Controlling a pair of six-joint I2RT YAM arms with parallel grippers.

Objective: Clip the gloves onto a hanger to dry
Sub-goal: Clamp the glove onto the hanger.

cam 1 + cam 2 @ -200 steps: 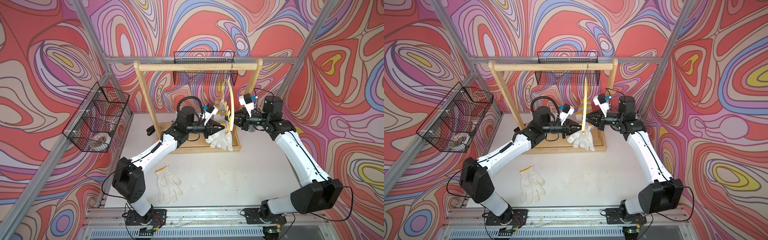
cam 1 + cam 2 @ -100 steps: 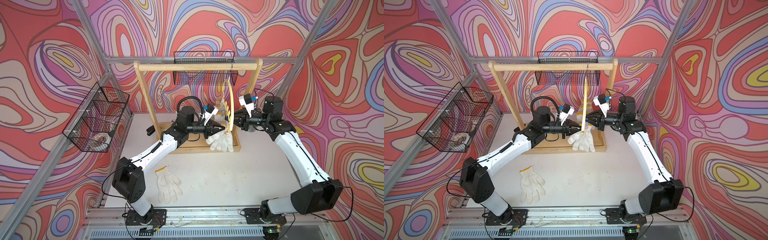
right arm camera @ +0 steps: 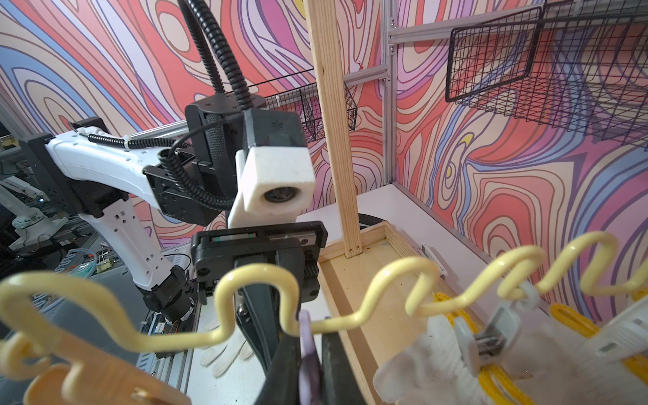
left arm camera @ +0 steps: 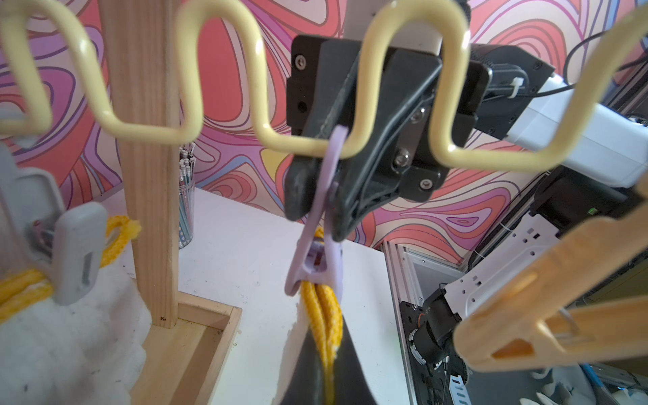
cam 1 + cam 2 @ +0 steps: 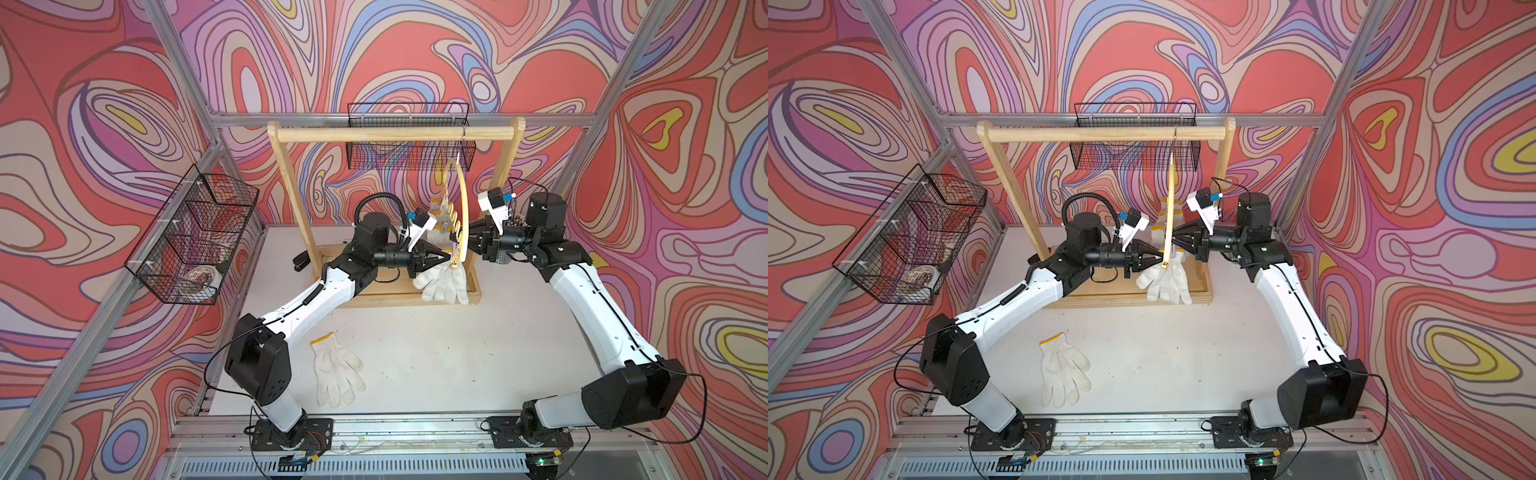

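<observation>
Yellow cuff of one white glove (image 4: 322, 305) tucked into the mouth of a purple clip (image 4: 317, 252) dangling from the wavy bar of the pale yellow hanger (image 4: 308, 149). Pinched just under that clip by the left gripper (image 4: 326, 347), closed narrow on the cuff. Squeezed at the handles by the right gripper (image 4: 321, 219), clamped on the purple clip. Hooked over the wooden rail frame (image 5: 395, 135) near its right post, above the back of the white table (image 5: 457, 353). Farther along the bar, a second glove (image 4: 52, 333) under a grey clip (image 4: 70, 238); toward the near end, a blurred orange clip (image 4: 547, 308). Flat on the table beside the left arm, a loose glove (image 5: 336, 374). Black wire basket (image 5: 195, 241) on the left wall, wire shelf (image 5: 409, 160) on the back wall, swirls of red, purple and blue. Unchanged from a second ago: same places for arms, hanger, gloves.
</observation>
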